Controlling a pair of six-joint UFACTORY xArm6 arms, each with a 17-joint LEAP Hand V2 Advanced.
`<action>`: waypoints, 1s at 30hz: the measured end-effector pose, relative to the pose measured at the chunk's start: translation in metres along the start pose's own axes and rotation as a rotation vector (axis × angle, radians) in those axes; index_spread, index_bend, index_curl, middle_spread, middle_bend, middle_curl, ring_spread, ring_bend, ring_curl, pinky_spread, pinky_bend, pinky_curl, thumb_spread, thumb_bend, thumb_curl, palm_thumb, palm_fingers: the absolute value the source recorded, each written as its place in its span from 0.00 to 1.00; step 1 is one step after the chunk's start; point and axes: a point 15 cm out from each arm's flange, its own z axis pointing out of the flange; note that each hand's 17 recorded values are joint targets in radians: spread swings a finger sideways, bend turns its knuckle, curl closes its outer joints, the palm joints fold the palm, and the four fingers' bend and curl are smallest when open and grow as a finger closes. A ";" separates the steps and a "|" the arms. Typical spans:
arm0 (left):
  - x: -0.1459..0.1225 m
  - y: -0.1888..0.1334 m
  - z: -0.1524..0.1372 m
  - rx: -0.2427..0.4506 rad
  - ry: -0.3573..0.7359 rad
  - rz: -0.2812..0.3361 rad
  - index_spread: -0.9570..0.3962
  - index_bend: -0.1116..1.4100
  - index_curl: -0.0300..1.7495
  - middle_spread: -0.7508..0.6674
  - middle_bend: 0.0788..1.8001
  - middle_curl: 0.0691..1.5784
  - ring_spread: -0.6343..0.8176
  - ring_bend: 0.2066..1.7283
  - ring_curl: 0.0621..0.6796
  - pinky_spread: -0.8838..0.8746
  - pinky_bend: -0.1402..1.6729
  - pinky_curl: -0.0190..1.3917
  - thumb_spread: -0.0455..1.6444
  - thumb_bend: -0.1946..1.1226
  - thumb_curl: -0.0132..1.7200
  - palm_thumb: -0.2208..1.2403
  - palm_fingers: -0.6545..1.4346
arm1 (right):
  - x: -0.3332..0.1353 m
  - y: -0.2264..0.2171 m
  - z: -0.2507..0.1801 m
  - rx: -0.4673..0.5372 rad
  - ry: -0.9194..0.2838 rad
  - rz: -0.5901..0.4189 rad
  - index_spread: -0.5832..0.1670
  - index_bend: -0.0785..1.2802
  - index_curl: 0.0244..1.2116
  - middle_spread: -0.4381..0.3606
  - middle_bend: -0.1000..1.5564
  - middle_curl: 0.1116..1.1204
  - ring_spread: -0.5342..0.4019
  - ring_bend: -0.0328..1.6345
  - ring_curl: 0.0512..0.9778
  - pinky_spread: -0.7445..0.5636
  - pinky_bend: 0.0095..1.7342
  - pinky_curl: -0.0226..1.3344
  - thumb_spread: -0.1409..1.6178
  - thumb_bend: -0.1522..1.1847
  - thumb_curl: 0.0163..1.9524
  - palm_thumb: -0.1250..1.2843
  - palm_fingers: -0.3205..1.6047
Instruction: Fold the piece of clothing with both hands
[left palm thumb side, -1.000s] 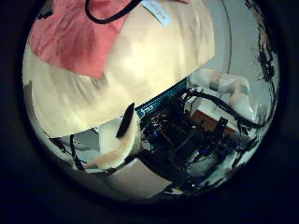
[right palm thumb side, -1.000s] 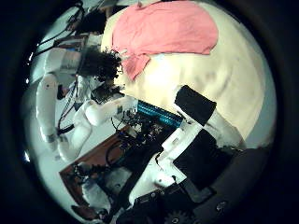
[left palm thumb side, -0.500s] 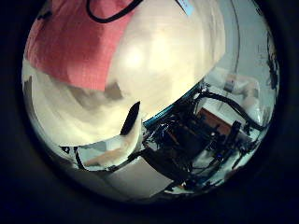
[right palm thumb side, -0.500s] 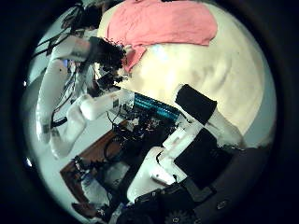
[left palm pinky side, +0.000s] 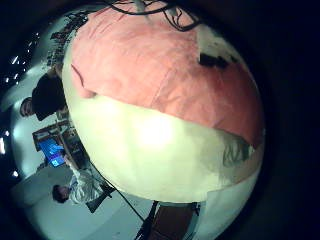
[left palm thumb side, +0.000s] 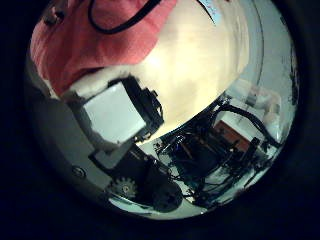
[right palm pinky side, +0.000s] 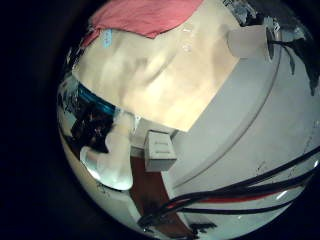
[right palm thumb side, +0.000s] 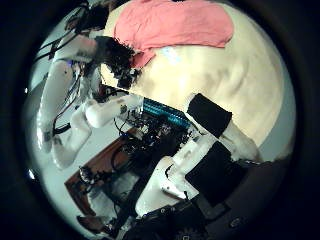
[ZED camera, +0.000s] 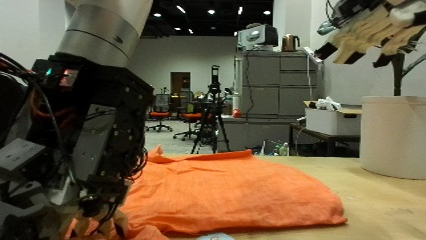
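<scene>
One garment (ZED camera: 226, 195) — orange, spread mostly flat on the table (ZED camera: 386, 205), rumpled at one edge. Two hands. Left hand (ZED camera: 73, 190) down at table level against that rumpled edge, fingers hidden by cloth and hand body, so grip cannot be told. Right hand (ZED camera: 377, 30) high above the table, fingers loosely spread, holding nothing. Risks, as judged: lifting with only one hand engaged — likely to drag and bunch the cloth across the table instead of folding it. Shallow pinch could slip free. One table.
</scene>
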 end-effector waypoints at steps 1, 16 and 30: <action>-0.001 0.000 -0.001 -0.006 0.001 0.000 0.56 0.20 0.21 0.26 0.44 0.44 0.13 0.54 0.47 0.19 0.53 0.32 0.60 0.14 0.21 0.54 0.75 | 0.000 0.000 0.000 0.000 0.000 0.001 0.34 0.19 0.29 0.58 0.18 0.25 0.77 0.16 0.20 0.84 0.10 0.18 0.77 0.10 0.13 0.59 0.38; -0.017 -0.001 -0.019 0.013 0.020 -0.009 0.32 0.34 0.37 0.13 0.41 0.61 0.12 0.73 0.74 0.14 0.73 0.43 0.61 0.15 0.27 0.75 0.82 | -0.002 -0.031 0.014 -0.025 0.003 -0.034 0.35 0.17 0.26 0.56 0.17 0.24 0.74 0.20 0.22 0.80 0.13 0.20 0.78 0.10 0.14 0.59 0.36; -0.029 0.008 -0.055 0.027 0.018 -0.019 0.23 0.30 0.55 0.09 0.42 0.71 0.13 0.76 0.78 0.15 0.77 0.45 0.60 0.13 0.31 0.75 0.79 | -0.013 -0.130 0.107 0.006 0.066 -0.122 0.43 0.18 0.23 0.51 0.23 0.27 0.53 0.28 0.26 0.60 0.13 0.20 0.73 0.10 0.15 0.60 0.39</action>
